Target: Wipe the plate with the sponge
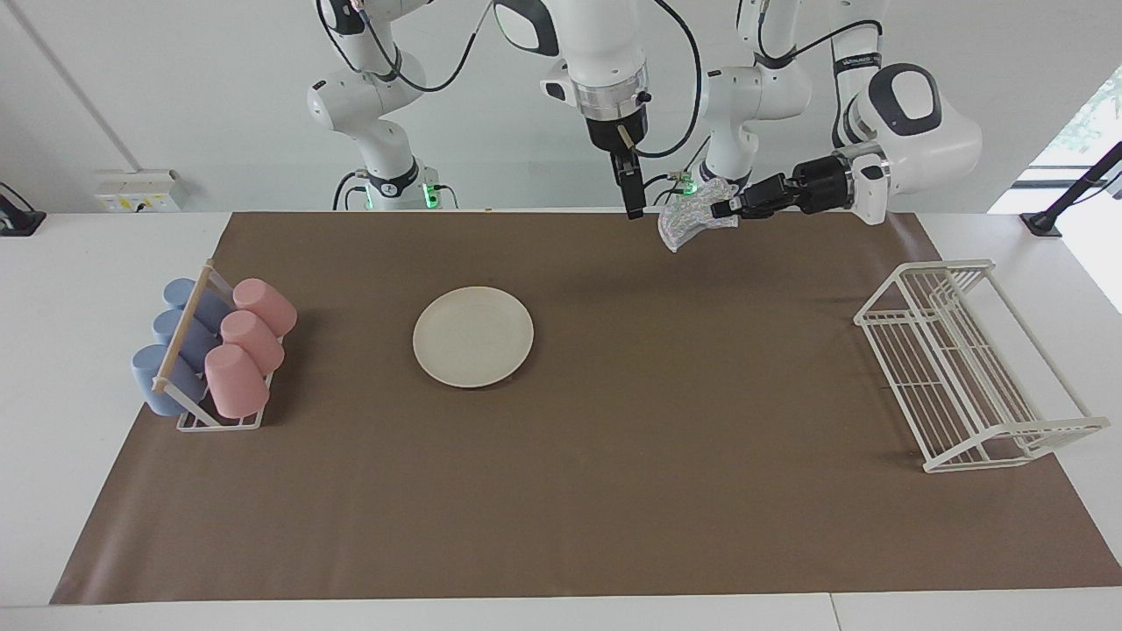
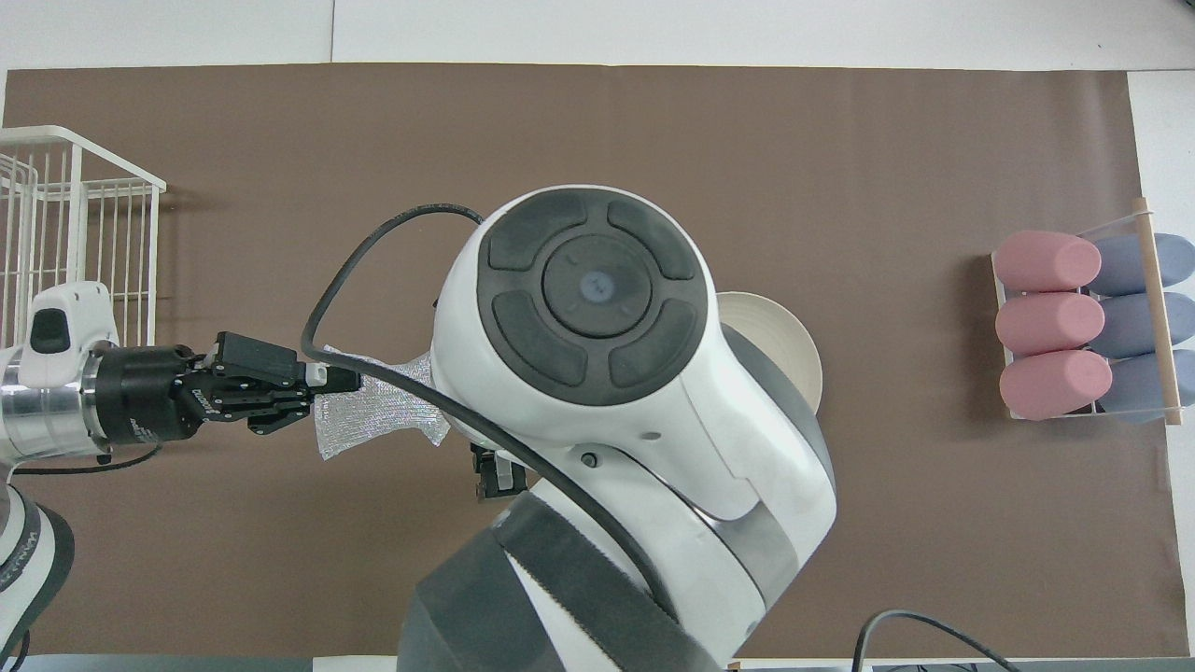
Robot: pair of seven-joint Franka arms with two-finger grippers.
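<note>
over a white surface (image 1: 79, 289) spread with a brown mat (image 1: 666, 491), the left claw (image 1: 724, 209) pinches the sponge (image 1: 690, 221) in the air; the right claw (image 1: 633, 203) hangs with fingers spread and empty just beside it. the plate (image 1: 473, 336) lies mid-mat before white walls.

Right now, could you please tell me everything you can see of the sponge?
The sponge is a small silvery-grey wad of wrinkly mesh with faint coloured glints. It hangs in the air, pinched at one end by the shut left gripper, its free end flaring out and drooping. It is over the brown mat, touching nothing else, close beside the right gripper and well clear of the plate.
</note>
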